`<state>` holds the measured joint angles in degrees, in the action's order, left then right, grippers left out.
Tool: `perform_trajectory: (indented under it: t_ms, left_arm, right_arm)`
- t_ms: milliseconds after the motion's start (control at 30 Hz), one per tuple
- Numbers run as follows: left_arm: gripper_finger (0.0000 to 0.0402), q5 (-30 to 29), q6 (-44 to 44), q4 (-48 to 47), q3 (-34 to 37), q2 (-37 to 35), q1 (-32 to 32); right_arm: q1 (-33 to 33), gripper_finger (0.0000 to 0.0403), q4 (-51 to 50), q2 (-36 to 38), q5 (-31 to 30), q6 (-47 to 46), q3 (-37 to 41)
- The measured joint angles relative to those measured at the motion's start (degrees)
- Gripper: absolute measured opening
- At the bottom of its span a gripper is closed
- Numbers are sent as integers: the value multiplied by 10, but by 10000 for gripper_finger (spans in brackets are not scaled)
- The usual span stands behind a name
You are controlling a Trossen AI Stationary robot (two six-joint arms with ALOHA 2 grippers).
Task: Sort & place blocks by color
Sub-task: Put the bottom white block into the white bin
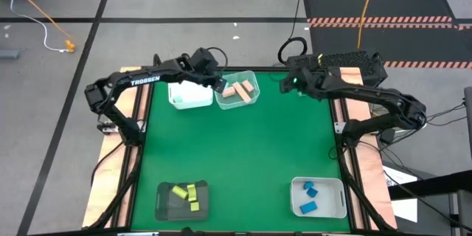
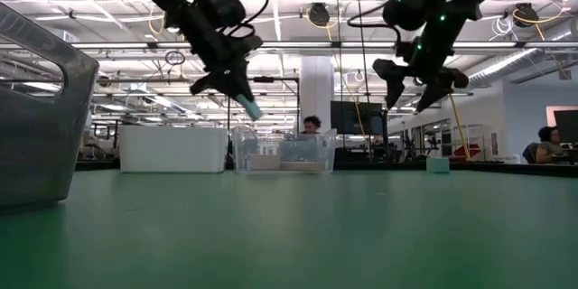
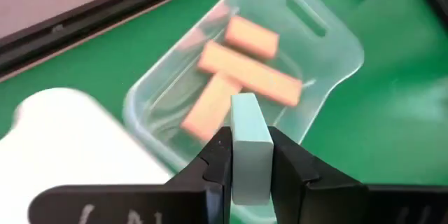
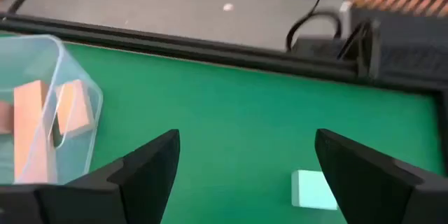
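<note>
**Mint block clamped over the far bins, right jaws spread above another**

You had a mint-teal block (image 3: 250, 147) pinched upright between the jaws of the left gripper (image 1: 219, 85), raised off the surface in the upper middle of the high view, at the seam between the white bin (image 1: 189, 96) and the clear bin (image 1: 237, 90). In the low view that block (image 2: 250, 107) hung above and just in front of the clear bin's near wall, touching neither bin.

Inside the clear bin you had three tan/salmon blocks (image 3: 248, 74) lying loosely together, some overlapping.

A second mint-teal block (image 4: 316, 189) lay flat on the green surface (image 1: 243, 155), in the lower right of the right wrist view, below and between your right gripper's jaws. The right gripper (image 1: 285, 84) hovered in the upper right-centre of the high view, jaws spread wide and holding nothing, clear of the surface.

At the lower left of the high view, the dark bin (image 1: 183, 199) held three yellow-green blocks (image 1: 186, 192). At the lower right, another white bin (image 1: 318, 198) held three blue blocks (image 1: 308, 206).

In the low view, a grey bin wall (image 2: 41, 117) filled the left edge, and people showed far off in the room behind.
</note>
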<state>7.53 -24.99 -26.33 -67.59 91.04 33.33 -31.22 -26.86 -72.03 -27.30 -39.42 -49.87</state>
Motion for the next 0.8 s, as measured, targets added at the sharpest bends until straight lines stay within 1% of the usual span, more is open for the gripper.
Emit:
perform_trajectory:
  t_ms: [67, 133, 167, 233, 333, 400, 467, 533, 667, 800]
  left_arm:
    - [57, 0, 10, -23, -1, -6, 9]
    - [57, -1, 15, -52, -1, -12, 21]
    - [57, -3, 17, -69, 1, -16, 25]
    - [57, -5, 18, -68, -1, -23, 30]
    - [57, -10, 21, -92, 0, -38, 41]
    - [57, -24, 22, -88, -1, -46, 42]
    - [57, -46, 22, -111, -1, -58, 47]
    - [57, -76, 21, -127, -1, -68, 50]
    - [58, -149, 4, -193, -1, -74, 51]
    - [80, -166, -12, -231, -1, -72, 50]
  right_arm:
    - [-34, 320, 13, -2, 42, 10, 0]
    - [-58, 320, 33, -8, 65, 30, 0]
    - [-67, 320, 39, -13, 71, 39, 0]
    - [-82, 320, 56, -26, 81, 49, 0]
    - [-96, 320, 55, -52, 96, 50, 0]
    - [-104, 320, 49, -71, 99, 51, 0]
    - [-111, 320, 41, -87, 99, 50, 0]
    - [-115, 320, 43, -99, 103, 47, 0]
    - [-123, 320, 44, -119, 113, 42, 0]
    - [-132, 320, 20, -133, 115, 19, 0]
